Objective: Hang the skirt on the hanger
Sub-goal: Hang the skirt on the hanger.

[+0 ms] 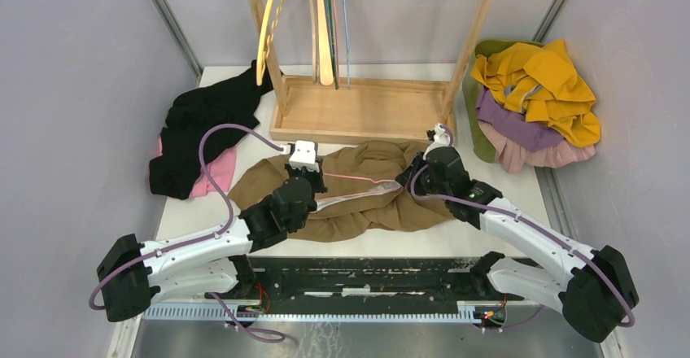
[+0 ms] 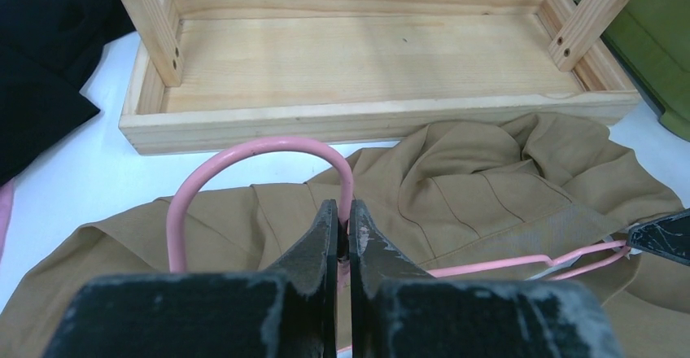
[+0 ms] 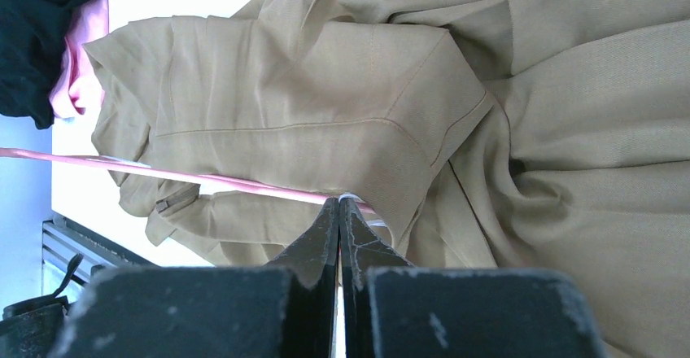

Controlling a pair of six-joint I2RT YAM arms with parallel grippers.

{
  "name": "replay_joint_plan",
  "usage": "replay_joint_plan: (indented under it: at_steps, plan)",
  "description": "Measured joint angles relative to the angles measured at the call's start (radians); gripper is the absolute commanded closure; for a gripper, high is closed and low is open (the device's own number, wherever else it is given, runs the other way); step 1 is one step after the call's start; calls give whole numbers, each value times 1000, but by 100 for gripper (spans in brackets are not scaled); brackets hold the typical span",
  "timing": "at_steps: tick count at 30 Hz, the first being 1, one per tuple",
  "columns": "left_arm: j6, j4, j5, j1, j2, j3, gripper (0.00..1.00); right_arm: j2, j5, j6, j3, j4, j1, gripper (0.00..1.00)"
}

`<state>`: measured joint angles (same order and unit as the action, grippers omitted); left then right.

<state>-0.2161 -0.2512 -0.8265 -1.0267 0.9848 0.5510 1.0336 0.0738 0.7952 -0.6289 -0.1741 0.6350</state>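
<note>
The brown skirt (image 1: 366, 216) lies crumpled in the middle of the white table, just in front of the rack. A thin pink wire hanger (image 1: 358, 179) is held up over it. My left gripper (image 1: 313, 182) is shut on the hanger's neck just below the hook (image 2: 260, 148), above the skirt (image 2: 488, 179). My right gripper (image 1: 404, 181) is shut, its tips (image 3: 338, 203) against the hanger's bar (image 3: 203, 180) at the skirt's (image 3: 325, 89) folded edge. A thin white loop shows at those tips; whether it is pinched I cannot tell.
The wooden rack's base tray (image 1: 358, 110) stands right behind the skirt, with hangers (image 1: 325, 24) hanging above. A black garment (image 1: 203, 122) over a pink one (image 1: 216, 171) lies at the left. A green garment (image 1: 488, 49) and piled yellow and purple clothes (image 1: 537, 98) sit at the right.
</note>
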Motion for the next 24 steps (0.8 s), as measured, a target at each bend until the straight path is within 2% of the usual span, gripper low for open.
replay_joint_plan:
  at_steps: [11,24]
  plan:
    - [78,-87,-10,0,-37,-29,97,18,-31,-9,-41,-15,-2,99]
    - [224,-274,-3,0,-77,-105,97,76,-68,-11,-116,-39,-10,99]
